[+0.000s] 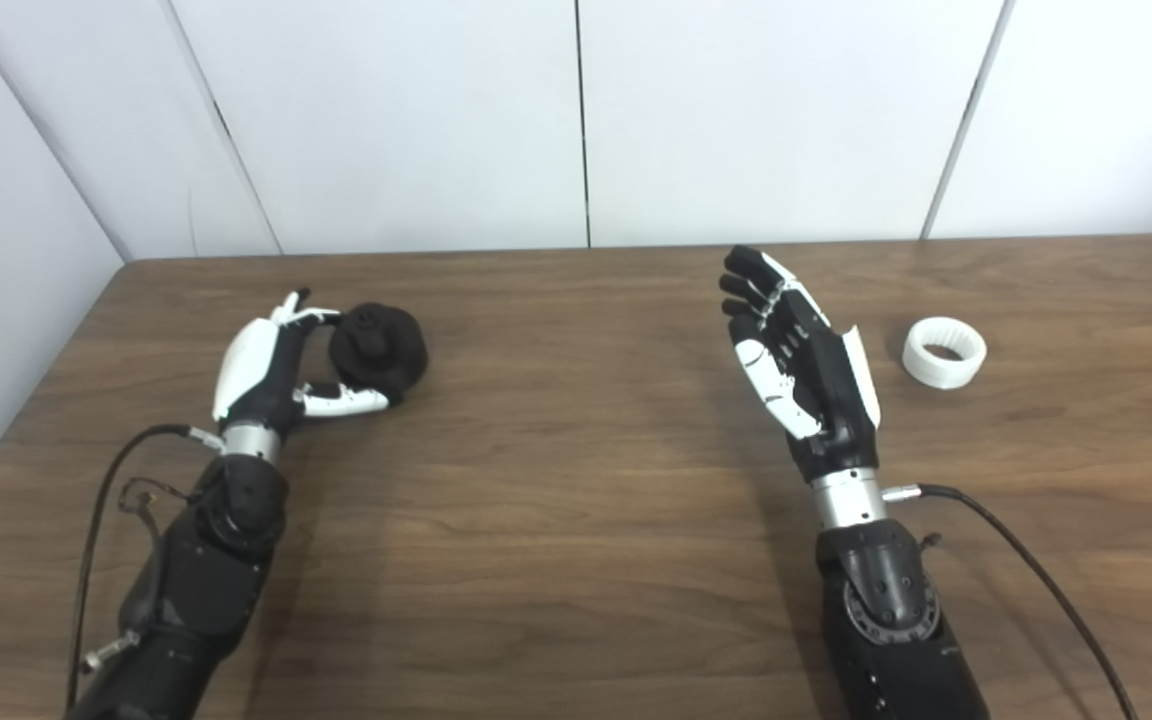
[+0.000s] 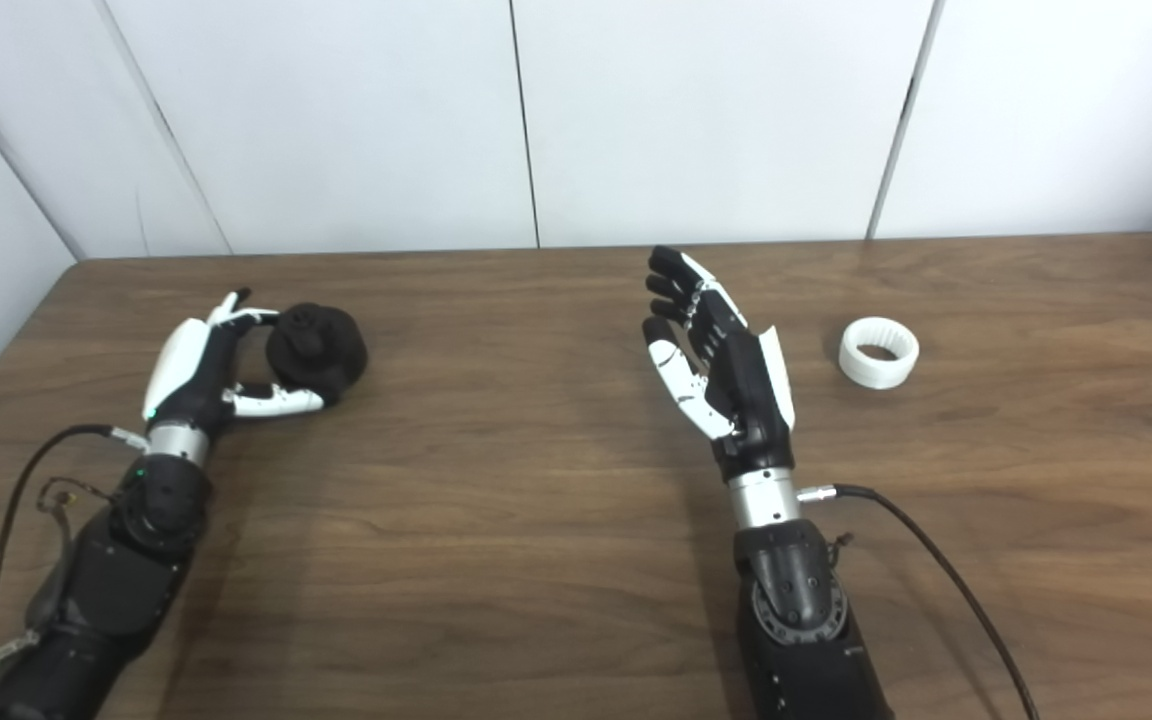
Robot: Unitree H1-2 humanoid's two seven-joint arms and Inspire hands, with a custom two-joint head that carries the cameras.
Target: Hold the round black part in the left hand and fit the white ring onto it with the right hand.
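Your left robot hand (image 1: 271,365) cups the round black part (image 1: 378,350); your right robot hand (image 1: 801,350) is spread, empty — white ring (image 1: 944,352) just beside it, bore up.

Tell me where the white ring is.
The white ring lies on the wooden table to the right, just beyond the open right hand, untouched, far from the round black part.

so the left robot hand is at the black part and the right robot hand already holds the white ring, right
Not quite. The right robot hand is open and holds nothing; the white ring lies on the table to its right, apart from it, as the left eye view shows. The left robot hand is indeed at the black part.
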